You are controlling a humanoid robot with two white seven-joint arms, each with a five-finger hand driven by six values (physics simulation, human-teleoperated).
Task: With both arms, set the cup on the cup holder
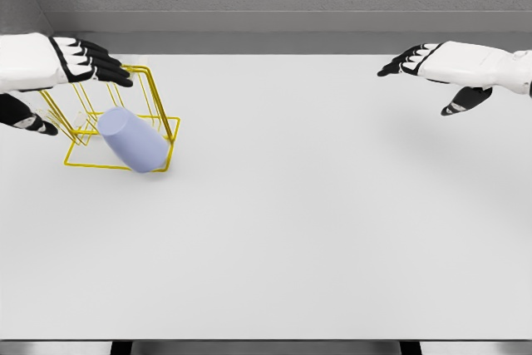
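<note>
A pale lavender cup (133,140) lies tilted against the yellow wire cup holder (158,101) at the left of the white table, its closed end pointing to the upper left. My left hand (71,81) hovers over the top of the holder with its black fingers (104,62) stretched out flat and its thumb (25,115) hanging below, holding nothing. My right hand (428,76) floats at the upper right, far from the cup, with fingers extended and nothing in it.
The white table (316,222) fills most of the view, with its front edge near the bottom. A grey wall runs behind it.
</note>
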